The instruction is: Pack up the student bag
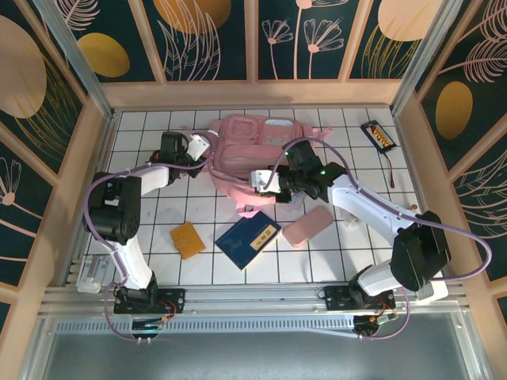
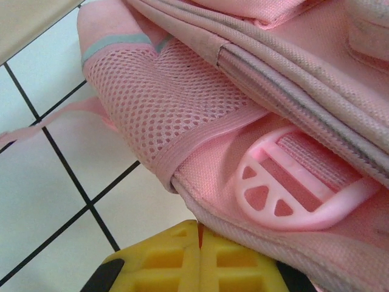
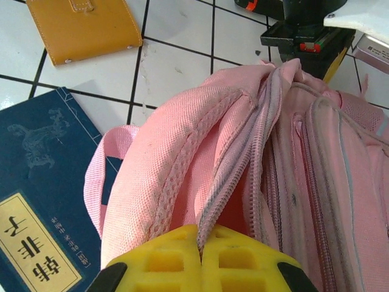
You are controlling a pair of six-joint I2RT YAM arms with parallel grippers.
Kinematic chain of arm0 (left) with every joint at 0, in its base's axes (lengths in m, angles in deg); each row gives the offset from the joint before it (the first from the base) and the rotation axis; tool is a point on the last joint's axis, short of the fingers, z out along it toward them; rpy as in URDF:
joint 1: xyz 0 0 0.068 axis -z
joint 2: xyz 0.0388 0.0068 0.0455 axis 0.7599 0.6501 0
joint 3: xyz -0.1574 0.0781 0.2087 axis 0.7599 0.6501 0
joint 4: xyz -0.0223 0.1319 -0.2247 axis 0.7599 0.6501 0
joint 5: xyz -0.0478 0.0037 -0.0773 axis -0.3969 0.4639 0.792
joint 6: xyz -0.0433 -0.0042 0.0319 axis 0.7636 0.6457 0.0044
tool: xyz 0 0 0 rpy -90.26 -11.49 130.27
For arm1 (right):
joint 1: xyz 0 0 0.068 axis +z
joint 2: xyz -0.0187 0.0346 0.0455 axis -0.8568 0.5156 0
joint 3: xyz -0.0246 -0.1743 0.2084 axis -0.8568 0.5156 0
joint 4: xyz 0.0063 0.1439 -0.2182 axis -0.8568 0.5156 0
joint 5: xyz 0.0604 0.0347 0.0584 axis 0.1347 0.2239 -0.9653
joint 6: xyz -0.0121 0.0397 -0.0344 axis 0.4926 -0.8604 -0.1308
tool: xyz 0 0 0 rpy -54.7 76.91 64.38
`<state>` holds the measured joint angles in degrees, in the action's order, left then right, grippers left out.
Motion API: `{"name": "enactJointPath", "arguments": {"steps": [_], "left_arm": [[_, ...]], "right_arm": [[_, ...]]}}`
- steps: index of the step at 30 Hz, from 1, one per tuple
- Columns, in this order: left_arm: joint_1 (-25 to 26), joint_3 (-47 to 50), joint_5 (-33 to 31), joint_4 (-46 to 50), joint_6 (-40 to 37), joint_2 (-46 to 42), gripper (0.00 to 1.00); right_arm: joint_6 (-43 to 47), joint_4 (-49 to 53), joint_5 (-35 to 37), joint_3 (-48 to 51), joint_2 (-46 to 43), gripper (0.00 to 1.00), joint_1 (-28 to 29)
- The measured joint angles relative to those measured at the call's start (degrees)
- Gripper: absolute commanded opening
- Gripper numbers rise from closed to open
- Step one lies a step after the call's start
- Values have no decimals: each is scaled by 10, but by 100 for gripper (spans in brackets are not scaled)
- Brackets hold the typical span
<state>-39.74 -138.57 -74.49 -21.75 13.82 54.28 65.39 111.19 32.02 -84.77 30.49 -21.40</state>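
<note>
Yellow pads of my right gripper [image 3: 200,255] sit at the bottom edge of the right wrist view, pressed together, with a fold of pink fabric and zipper tape running down into the seam between them. So I am pinching the student bag [image 3: 316,182] by the rim of its opening. The bag bunches up across the middle and right of that frame. To its left lie a blue book [image 3: 42,201] with a cream title label and, in the upper left, a mustard wallet [image 3: 85,27], both flat on the white tiled table [image 3: 176,61].

On my other wrist, the left gripper [image 2: 199,255] has its yellow pads closed against each other at the bottom centre, touching the bag's hem. Whether any cloth is caught between them I cannot tell. Above them I see a mesh side pocket [image 2: 152,97] and a pink plastic buckle [image 2: 298,182] at the right.

From overhead, the student bag [image 1: 253,146] lies in the upper middle of the table [image 1: 333,253]. My left gripper [image 1: 202,146] is at its left edge and my right gripper [image 1: 257,180] at its lower edge. Below the bag lie the wallet [image 1: 188,239], the book [image 1: 248,240] and a small flat pink case [image 1: 307,226].
</note>
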Motion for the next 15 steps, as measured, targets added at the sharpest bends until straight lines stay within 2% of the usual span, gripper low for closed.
{"name": "enactJointPath", "arguments": {"steps": [2, 6, 8, 10, 13, 14, 15], "left_arm": [[0, 2, -5, -7, 14, -2, 25], [-9, 14, -6, -8, 17, -27, 38], [-14, 14, 32, 21, -19, -57, 50], [-15, 12, 91, 76, -103, -104, 69], [3, 21, 155, 130, -211, -188, 72], [12, 23, 165, 137, -233, -206, 72], [24, 23, 173, 146, -257, -221, 72]], "right_arm": [[0, -3, 0, 4, 0, 0, 0], [1, -5, 0, 15, 0, 0, 0], [2, -5, 0, 19, 1, 0, 0], [2, -7, 0, 20, 5, 0, 0], [1, -24, 1, 30, 9, 0, 2], [0, -29, 1, 35, 10, 3, 3], [-2, -33, 3, 40, 12, 14, 5]]}}
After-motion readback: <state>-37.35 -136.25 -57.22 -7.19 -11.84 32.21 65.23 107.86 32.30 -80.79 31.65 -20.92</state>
